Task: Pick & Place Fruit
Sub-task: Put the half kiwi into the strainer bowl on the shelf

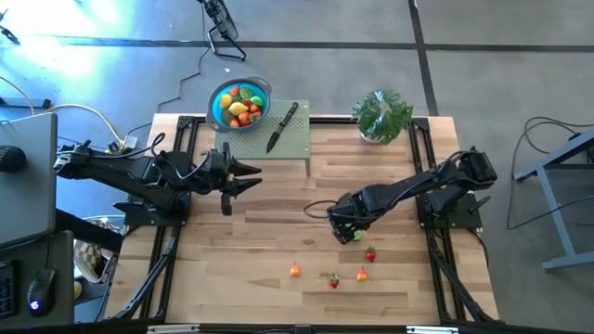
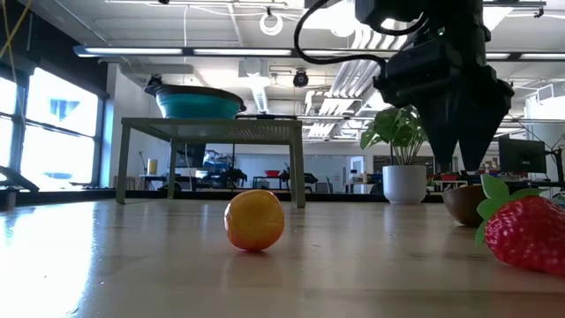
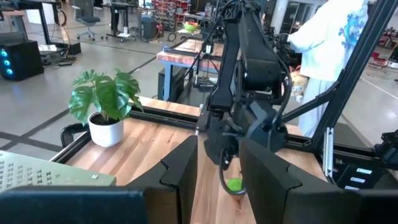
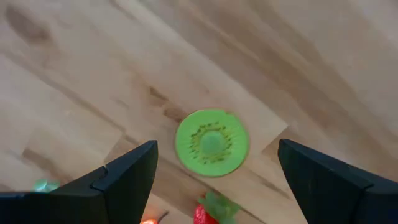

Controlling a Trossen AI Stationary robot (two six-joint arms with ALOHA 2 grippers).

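From above, the right hand (image 1: pixel 345 232) hangs over the counter (image 1: pixel 251 250) near a strawberry (image 1: pixel 370 254); the left hand (image 1: pixel 249 176) waits near the blue bowl (image 1: pixel 239 104). At counter level, an orange (image 2: pixel 254 220) sits well apart from the strawberry. The right wrist shows its fingers (image 4: pixel 127 177) spread wide above a kiwi half (image 4: pixel 212 142). The left hand's jaws: partly open.
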